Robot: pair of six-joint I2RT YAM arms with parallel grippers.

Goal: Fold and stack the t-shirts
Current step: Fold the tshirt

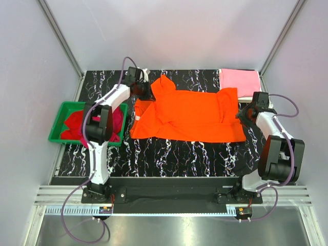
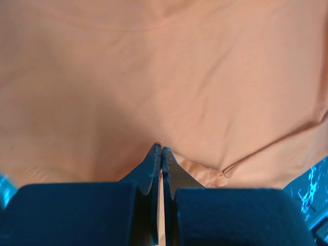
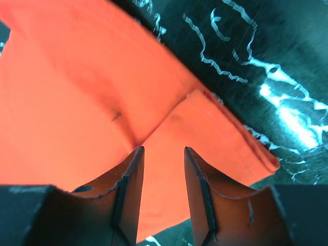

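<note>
While the orange t-shirt [image 1: 189, 115] lies spread across the table [image 1: 169, 154], the left pincer [image 2: 161, 151] is closed, empty above its cloth; the right pincer [image 3: 161, 154] stands parted over its hem corner.

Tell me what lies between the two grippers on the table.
The orange shirt spreads across the whole stretch between the left gripper and the right gripper, as the top view shows.
</note>
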